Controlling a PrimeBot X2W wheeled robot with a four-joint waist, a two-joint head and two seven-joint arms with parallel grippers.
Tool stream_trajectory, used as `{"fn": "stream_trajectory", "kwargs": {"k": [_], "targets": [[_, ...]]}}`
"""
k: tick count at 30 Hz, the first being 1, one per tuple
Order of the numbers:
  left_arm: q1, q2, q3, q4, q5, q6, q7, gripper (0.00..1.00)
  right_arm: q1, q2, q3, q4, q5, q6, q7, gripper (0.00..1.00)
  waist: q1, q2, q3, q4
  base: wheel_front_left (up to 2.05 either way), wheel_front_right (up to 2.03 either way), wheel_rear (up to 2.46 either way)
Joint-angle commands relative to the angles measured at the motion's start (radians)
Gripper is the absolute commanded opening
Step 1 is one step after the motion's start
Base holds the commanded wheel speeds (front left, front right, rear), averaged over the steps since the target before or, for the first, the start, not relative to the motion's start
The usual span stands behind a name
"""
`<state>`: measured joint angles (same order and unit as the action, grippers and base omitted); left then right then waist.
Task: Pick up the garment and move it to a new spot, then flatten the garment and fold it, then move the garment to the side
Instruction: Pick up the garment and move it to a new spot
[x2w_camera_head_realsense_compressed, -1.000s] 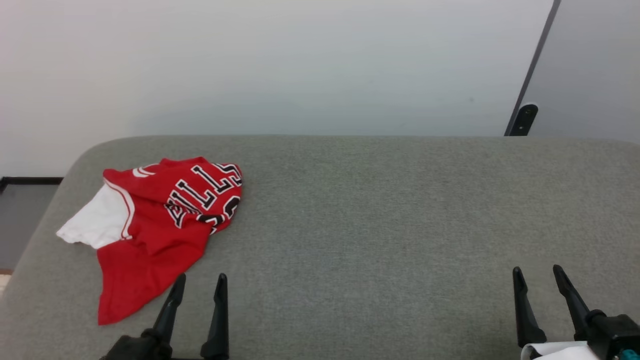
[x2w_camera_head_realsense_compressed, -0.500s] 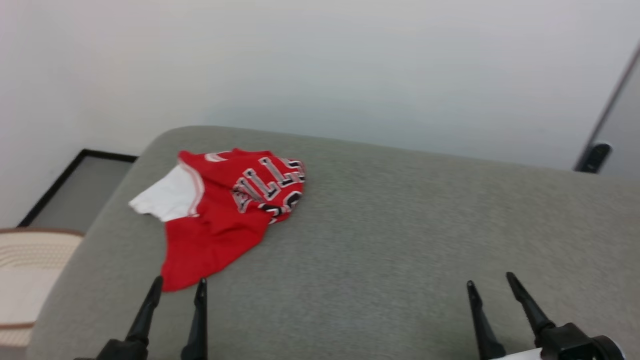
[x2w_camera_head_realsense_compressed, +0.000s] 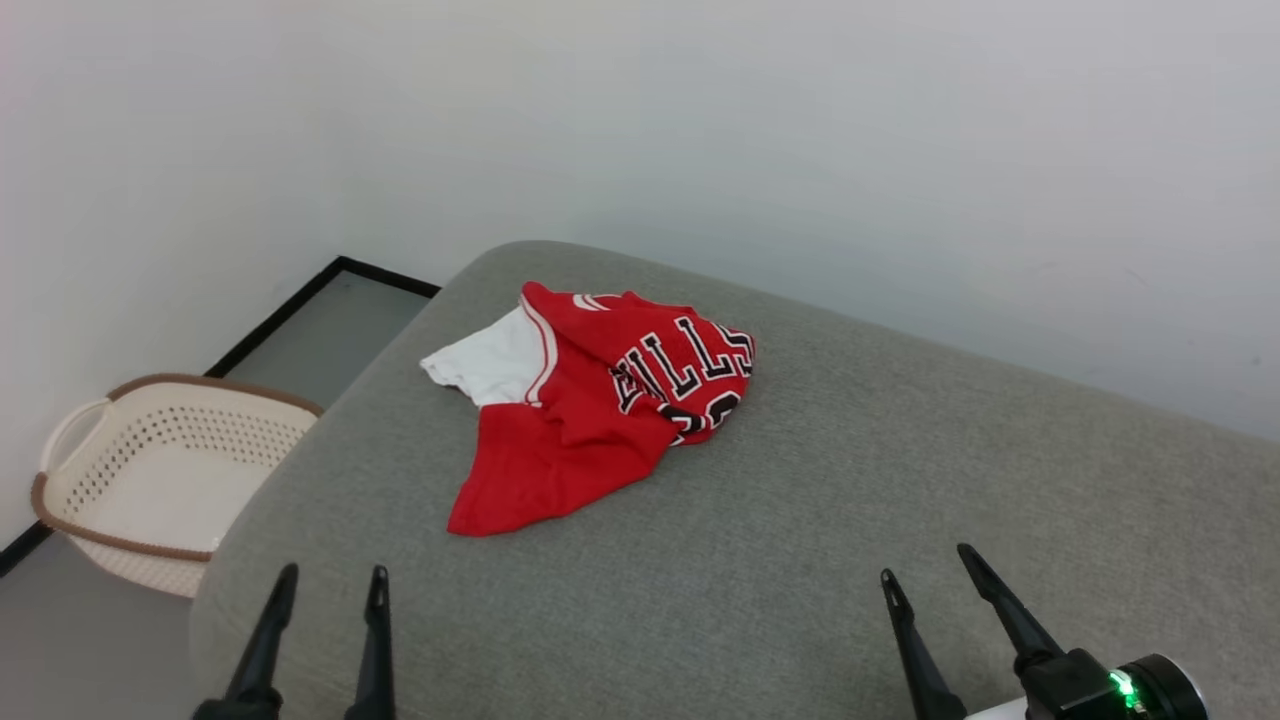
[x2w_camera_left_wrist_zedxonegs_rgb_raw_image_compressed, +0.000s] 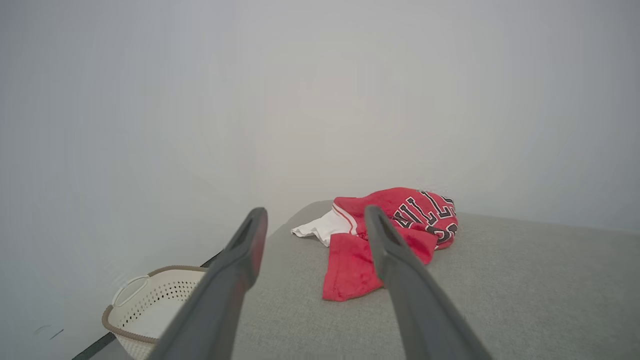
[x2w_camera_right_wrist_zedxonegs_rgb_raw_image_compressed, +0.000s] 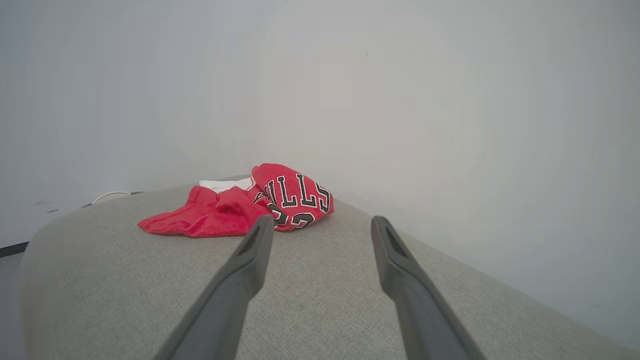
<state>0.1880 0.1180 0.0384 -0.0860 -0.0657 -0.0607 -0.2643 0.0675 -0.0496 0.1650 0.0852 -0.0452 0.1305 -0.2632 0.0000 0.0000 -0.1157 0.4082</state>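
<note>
Left gripper spread, empty | garment crumpled | lettering reads "ILLS"

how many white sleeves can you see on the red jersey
1. The white sleeve sticks out of the crumpled garment on the side toward the basket. A second sleeve may be hidden under the bunched red fabric.

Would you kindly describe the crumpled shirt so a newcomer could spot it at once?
A wide grey fabric-covered surface stands against a pale wall. Near its far left corner, by the cream perforated basket on the floor, lies the crumpled red jersey. Its white sleeve and black, white-edged lettering mark it out.
</note>
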Motion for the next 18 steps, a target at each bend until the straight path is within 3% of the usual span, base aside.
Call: {"fn": "stream_trajectory", "kwargs": {"k": [1,8,13,18], "targets": [[-0.021,0.002,-0.005,0.016,-0.014,-0.013,0.000,1.00,0.005,-0.001,-0.013,0.001,-0.010,0.000,-0.002,1.00,0.0000,0.0000,-0.005,0.005,0.00,0.00,0.00],[-0.219,0.089,-0.033,0.127,-0.118,-0.063,0.068,1.00,0.001,-0.001,-0.028,-0.013,-0.048,0.000,-0.002,1.00,0.0000,0.0000,0.072,-0.072,0.00,0.00,0.00],[-0.470,0.188,-0.081,0.189,-0.245,-0.069,0.214,1.00,-0.050,-0.002,-0.048,-0.038,-0.108,0.000,-0.002,1.00,0.0000,0.0000,0.207,-0.133,0.00,0.00,0.00],[-0.728,0.321,-0.197,0.258,-0.412,-0.070,0.381,1.00,-0.108,-0.002,-0.069,-0.064,-0.162,0.000,-0.002,1.00,0.0000,0.0000,0.333,-0.183,0.00,0.00,0.00]]}}
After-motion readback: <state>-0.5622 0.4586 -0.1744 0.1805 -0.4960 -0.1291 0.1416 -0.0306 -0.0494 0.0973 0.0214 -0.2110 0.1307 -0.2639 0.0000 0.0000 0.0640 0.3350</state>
